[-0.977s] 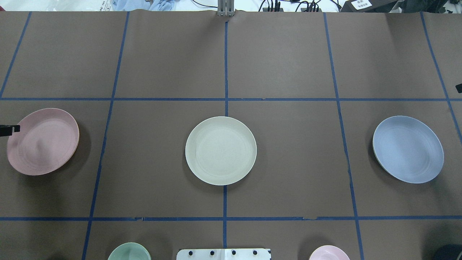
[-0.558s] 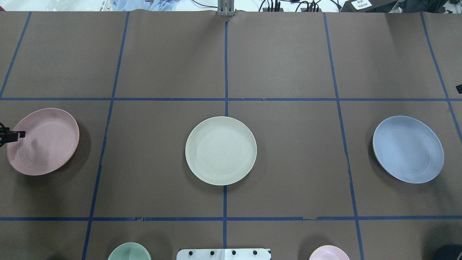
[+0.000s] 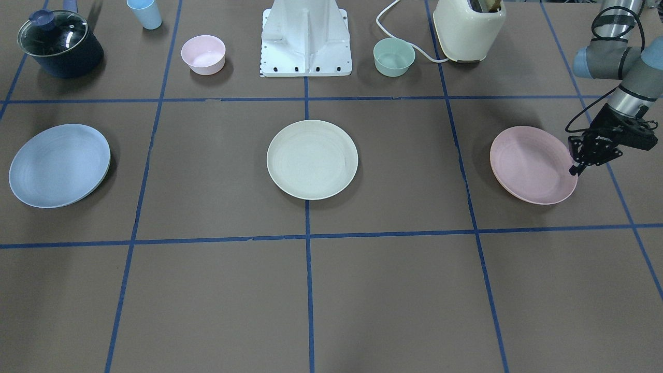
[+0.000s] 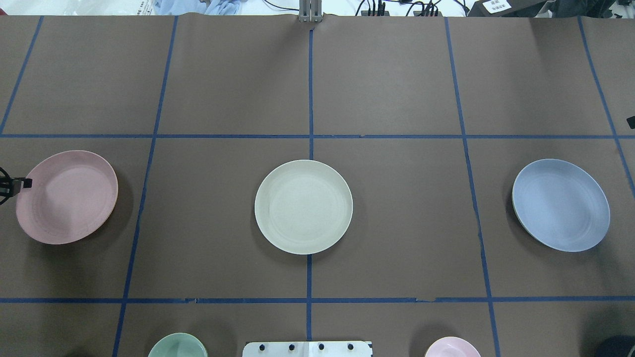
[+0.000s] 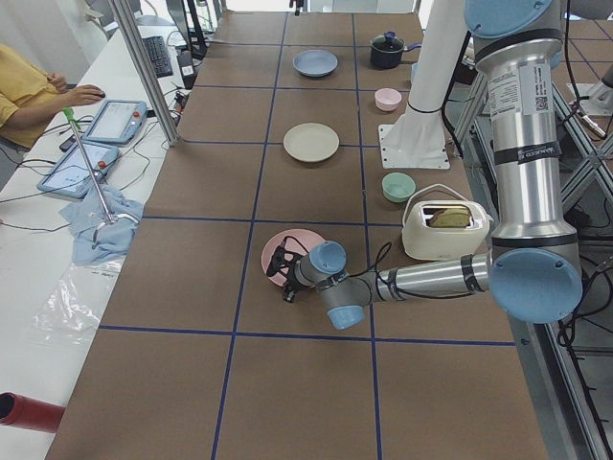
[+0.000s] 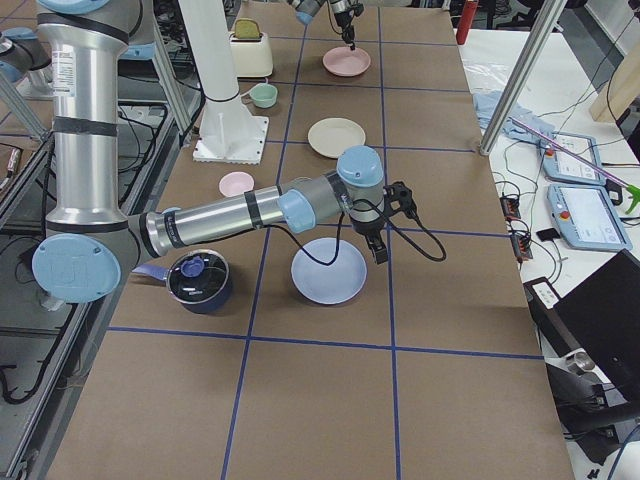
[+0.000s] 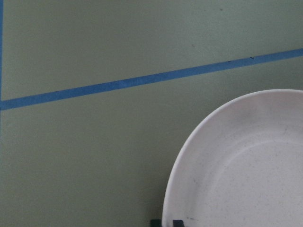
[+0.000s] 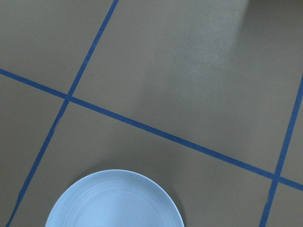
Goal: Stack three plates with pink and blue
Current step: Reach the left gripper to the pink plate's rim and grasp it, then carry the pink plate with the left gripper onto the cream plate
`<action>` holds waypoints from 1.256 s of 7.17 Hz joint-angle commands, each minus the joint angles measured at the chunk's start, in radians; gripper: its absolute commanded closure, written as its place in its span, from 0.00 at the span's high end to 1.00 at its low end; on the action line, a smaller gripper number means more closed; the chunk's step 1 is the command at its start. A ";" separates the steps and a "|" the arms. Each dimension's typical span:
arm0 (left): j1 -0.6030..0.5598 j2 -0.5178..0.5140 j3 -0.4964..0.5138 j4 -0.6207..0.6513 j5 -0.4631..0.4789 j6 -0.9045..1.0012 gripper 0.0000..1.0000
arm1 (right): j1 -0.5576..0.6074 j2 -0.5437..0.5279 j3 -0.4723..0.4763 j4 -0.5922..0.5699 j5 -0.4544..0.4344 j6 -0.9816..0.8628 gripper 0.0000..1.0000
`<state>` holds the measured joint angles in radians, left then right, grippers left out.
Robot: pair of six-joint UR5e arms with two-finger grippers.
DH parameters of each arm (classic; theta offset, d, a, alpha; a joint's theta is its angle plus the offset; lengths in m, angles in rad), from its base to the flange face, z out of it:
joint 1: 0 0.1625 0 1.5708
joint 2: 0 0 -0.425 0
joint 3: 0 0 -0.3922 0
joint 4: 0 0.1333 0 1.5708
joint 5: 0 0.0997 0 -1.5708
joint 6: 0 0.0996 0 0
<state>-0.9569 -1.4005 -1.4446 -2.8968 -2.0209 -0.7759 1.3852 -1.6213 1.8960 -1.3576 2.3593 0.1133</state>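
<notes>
The pink plate (image 4: 67, 197) lies at the table's left end and also shows in the front view (image 3: 531, 165). My left gripper (image 3: 574, 170) is at its outer rim, and in the left wrist view its fingertips (image 7: 166, 222) sit close together astride that rim, shut on it. A cream plate (image 4: 303, 207) lies at the table's centre. The blue plate (image 4: 560, 205) lies at the right end. My right gripper (image 6: 380, 252) hangs above the blue plate's (image 6: 328, 272) outer edge; it is wide open.
Along the robot's side stand a lidded dark pot (image 3: 59, 44), a blue cup (image 3: 145, 13), a pink bowl (image 3: 203, 53), the white robot base (image 3: 305, 36), a green bowl (image 3: 393, 57) and a cream toaster (image 3: 469, 28).
My left gripper came down onto the pink plate's outer rim. The pink plate then shifted a little toward the table's centre. The blue and cream plates have not moved.
</notes>
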 commanded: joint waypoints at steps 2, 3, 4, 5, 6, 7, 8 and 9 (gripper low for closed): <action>-0.092 -0.075 -0.289 0.347 -0.160 -0.003 0.00 | 0.000 0.000 0.000 0.000 0.002 0.002 1.00; -0.091 -0.147 -0.400 0.542 -0.156 -0.017 0.00 | 0.000 0.001 0.000 0.000 0.002 0.002 1.00; -0.066 -0.222 -0.458 0.659 -0.153 -0.067 0.00 | 0.000 0.001 0.000 0.000 0.002 0.003 1.00; 0.031 -0.285 -0.467 0.671 -0.078 -0.194 0.00 | 0.000 0.000 0.000 0.000 0.002 0.003 1.00; 0.156 -0.351 -0.461 0.698 0.012 -0.301 0.00 | 0.000 0.001 0.000 0.000 0.002 0.003 1.00; 0.258 -0.418 -0.450 0.743 0.098 -0.369 0.00 | 0.000 0.001 -0.001 -0.001 0.002 0.003 1.00; 0.346 -0.489 -0.430 0.796 0.163 -0.435 0.00 | 0.000 0.001 -0.002 -0.002 0.003 0.003 1.00; 0.389 -0.550 -0.384 0.810 0.200 -0.489 0.00 | 0.000 0.001 -0.002 -0.002 0.006 0.005 1.00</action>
<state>-0.6428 -1.8730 -1.8704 -2.1195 -1.8814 -1.1925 1.3852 -1.6199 1.8947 -1.3589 2.3626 0.1170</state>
